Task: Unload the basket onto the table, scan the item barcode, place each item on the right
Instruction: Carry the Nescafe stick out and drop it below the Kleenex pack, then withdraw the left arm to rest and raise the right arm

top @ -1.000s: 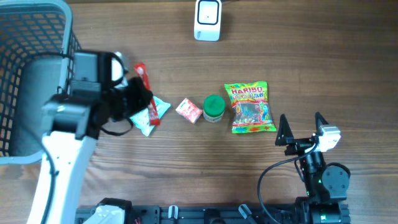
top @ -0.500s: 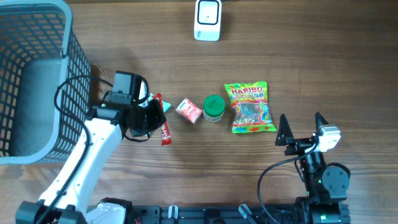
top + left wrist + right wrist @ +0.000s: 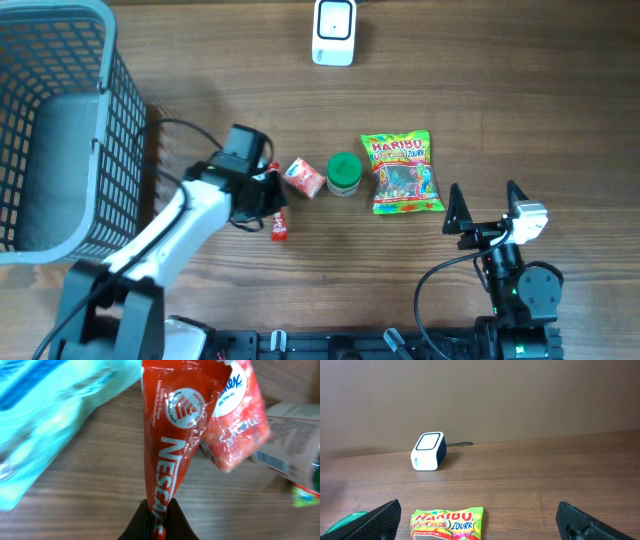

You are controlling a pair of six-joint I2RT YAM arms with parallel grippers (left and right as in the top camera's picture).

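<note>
My left gripper (image 3: 159,521) is clenched on one end of the red Nescafe sachet (image 3: 172,435), which is just left of the pink tissue pack (image 3: 303,177). My left arm (image 3: 170,235) reaches slanted from the near left corner to mid-table. My right gripper (image 3: 484,200) is spread wide, empty, near the Haribo bag (image 3: 402,172).

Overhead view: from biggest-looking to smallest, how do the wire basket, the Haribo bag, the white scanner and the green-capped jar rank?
1. Wire basket, by far the largest.
2. Haribo bag.
3. White scanner.
4. Green-capped jar, a little smaller than the scanner; its top and part of its side show from above.
</note>
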